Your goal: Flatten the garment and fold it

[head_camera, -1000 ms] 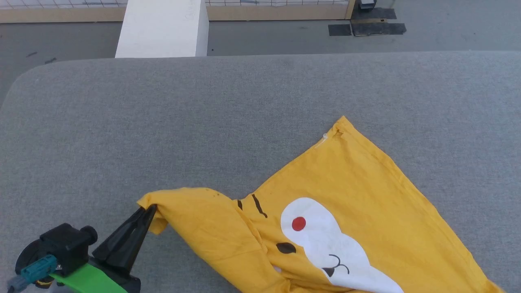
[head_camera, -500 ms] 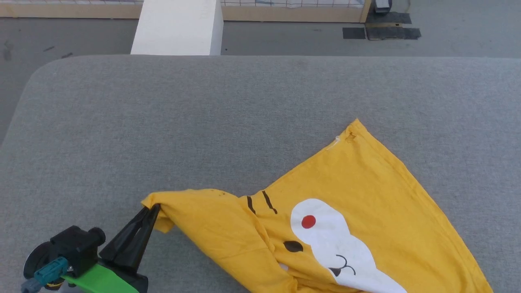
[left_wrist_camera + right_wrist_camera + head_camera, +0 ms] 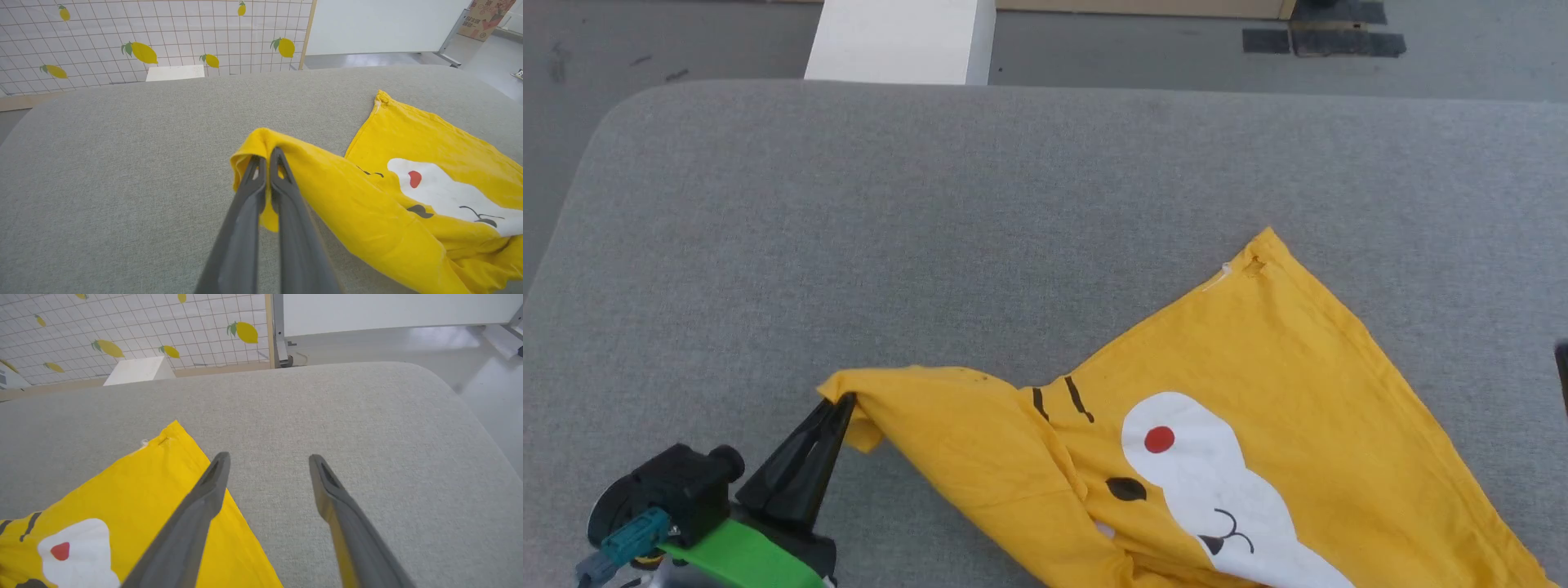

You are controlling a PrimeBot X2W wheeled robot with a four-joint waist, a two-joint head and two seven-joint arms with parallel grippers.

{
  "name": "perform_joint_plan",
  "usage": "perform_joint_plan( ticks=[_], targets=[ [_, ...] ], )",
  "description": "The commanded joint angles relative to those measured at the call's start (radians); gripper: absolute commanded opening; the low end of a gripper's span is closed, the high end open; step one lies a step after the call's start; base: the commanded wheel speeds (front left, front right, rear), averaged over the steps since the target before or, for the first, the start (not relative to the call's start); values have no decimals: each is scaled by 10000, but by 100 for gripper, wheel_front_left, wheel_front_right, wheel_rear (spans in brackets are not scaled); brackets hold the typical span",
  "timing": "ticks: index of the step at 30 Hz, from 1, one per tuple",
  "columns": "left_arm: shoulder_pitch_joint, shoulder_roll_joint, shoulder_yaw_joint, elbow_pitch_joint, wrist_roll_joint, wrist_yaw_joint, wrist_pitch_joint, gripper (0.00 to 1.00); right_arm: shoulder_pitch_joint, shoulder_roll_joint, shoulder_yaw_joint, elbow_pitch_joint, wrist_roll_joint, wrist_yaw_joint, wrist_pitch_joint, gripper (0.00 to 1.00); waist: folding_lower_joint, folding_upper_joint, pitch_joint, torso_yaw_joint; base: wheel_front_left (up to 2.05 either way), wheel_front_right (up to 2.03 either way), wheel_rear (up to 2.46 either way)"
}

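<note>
the mustard-yellow t-shirt (image 3: 1282, 359) lies rumpled on the near right part of the grey padded table (image 3: 931, 204), print side up: a white oval (image 3: 1201, 465) with a red dot (image 3: 1160, 439), and dark stripes (image 3: 1078, 398) beside it. one pointed corner reaches toward the far side. the left gripper (image 3: 845, 402) has its two dark fingers pressed together on a bunched corner at the shirt's left end, the cloth draped over the tips. the right gripper (image 3: 269, 458) has its fingers spread wide with nothing between them, one over the shirt's right edge, the other over bare table. a white block (image 3: 903, 41) stands on the floor beyond the table
</note>
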Motion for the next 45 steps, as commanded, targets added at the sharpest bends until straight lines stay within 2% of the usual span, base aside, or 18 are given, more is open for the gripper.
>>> perform_joint_plan(
  ticks=[1,5,10,16,25,29,31,32,33,34,39,45],
  targets=[
    [-199,-177,126,77,150,-90,-96,0,-628,-85,292,203,-181,-13,131,100,1,-1,332,197,0,0,0],
    [-375,-577,262,337,263,-342,-137,0,-1975,-473,1314,1276,-802,-13,533,100,1,-1,666,439,0,0,0],
    [-506,-1086,401,736,335,-652,-160,0,-3500,-914,2500,3223,-1186,-13,724,100,1,-1,813,760,0,0,0],
    [-602,-1636,547,1201,435,-1057,-171,0,-4658,-1153,3424,5208,-1489,-13,991,100,1,-1,1019,1218,0,0,0],
    [-905,-2234,719,1672,608,-1755,-174,0,-5742,-1612,3899,6569,-2024,-13,1297,100,1,-1,1651,1805,0,0,0],
    [-1032,-2439,771,1907,661,-2036,-174,0,-5871,-1498,3850,7020,-1952,-13,1935,100,1,-1,1847,1974,0,0,0],
    [-1056,-2497,805,2011,675,-2137,-175,0,-5867,-1406,3844,7119,-1818,-13,2497,71,1,-1,1900,2016,0,0,0],
    [-1059,-2514,826,2061,678,-2186,-175,0,-5850,-1381,3866,7128,-1761,-13,2807,44,1,-1,1917,2030,0,0,0],
    [-1061,-2524,843,2093,686,-2221,-175,0,-5829,-1369,3905,7105,-1704,-13,3054,28,1,-1,1929,2038,0,0,0],
    [-1064,-2539,871,2127,695,-2256,-175,0,-5808,-1371,3933,7042,-1639,-13,3307,0,1,-1,1942,2043,0,0,0],
    [-1042,-2608,975,2265,717,-2330,-175,0,-5747,-1334,3698,6677,-1756,-13,3627,0,1,-1,1878,1992,0,0,0],
    [-1104,-2757,1112,2475,664,-2270,-175,0,-5593,-1155,3390,6206,-1810,-13,2682,0,1,-1,1544,1829,0,0,0]
  ],
)
